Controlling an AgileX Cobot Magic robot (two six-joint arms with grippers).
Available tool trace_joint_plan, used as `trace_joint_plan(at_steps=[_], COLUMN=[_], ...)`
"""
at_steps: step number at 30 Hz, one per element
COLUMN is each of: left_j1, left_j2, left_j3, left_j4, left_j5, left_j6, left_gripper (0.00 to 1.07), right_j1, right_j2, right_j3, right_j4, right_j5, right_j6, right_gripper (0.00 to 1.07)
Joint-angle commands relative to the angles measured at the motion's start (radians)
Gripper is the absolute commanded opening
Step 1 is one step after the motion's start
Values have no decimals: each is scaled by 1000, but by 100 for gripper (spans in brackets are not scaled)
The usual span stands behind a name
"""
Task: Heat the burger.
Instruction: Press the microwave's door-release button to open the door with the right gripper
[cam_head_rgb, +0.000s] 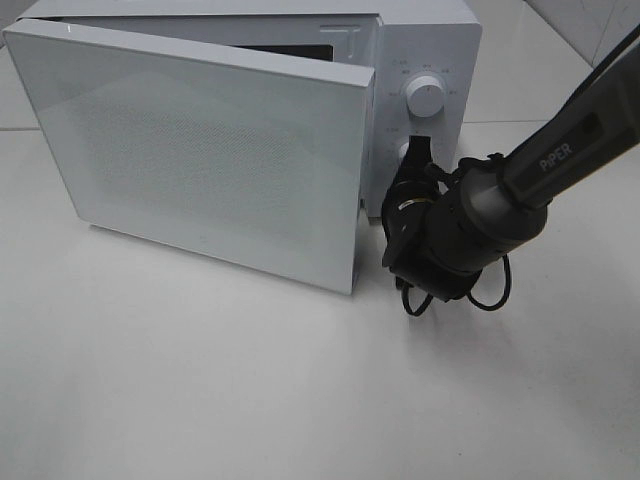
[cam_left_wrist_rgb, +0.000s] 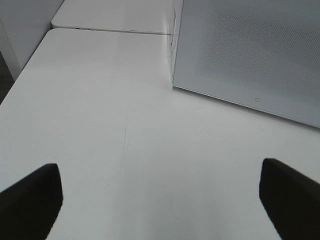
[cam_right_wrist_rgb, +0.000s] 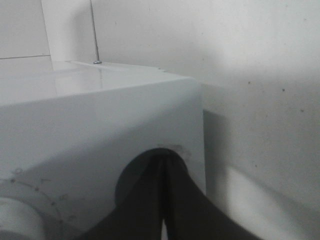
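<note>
The burger is showing in none of the views. It may be sitting inside the microwave (cam_head_rgb: 430, 40), behind the door (cam_head_rgb: 200, 150) that is hanging ajar and hiding the cavity, but I cannot tell. As a judgement, a burger is light, soft and stacked, so it is likely to squash or slide apart. A gentle hold low across the bun's sides would suit it.

The right gripper (cam_head_rgb: 414, 160) is pressing up to the control panel with its dark fingers (cam_right_wrist_rgb: 150, 200) lying together, only a thin slit between them. The upper dial (cam_head_rgb: 427, 97) is sitting just beyond the fingertips. Whether they are touching the lower knob is unclear.

The left gripper (cam_left_wrist_rgb: 160, 200) is hovering with its fingers (cam_left_wrist_rgb: 30, 200) spread wide over the smooth white table (cam_left_wrist_rgb: 100, 125). The door's dotted, matte panel is standing ahead of them, well apart.
</note>
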Motion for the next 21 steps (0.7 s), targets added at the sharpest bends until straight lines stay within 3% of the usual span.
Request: trace_joint_plan(at_steps=[1, 10, 21], left_j1=[1, 1, 1], left_j2=[-21, -21, -21], left_j3=[1, 1, 1], left_j4=[-4, -4, -4], left_j5=[-9, -9, -9], left_j6=[1, 1, 1], left_gripper=[100, 100, 100], right_j1=[-60, -58, -18], right_j2=[-3, -15, -75], right_j3=[-91, -86, 13], right_j4=[-134, -136, -132], right_j5=[-187, -152, -79], right_j6=[-24, -34, 3], right_gripper=[0, 0, 0])
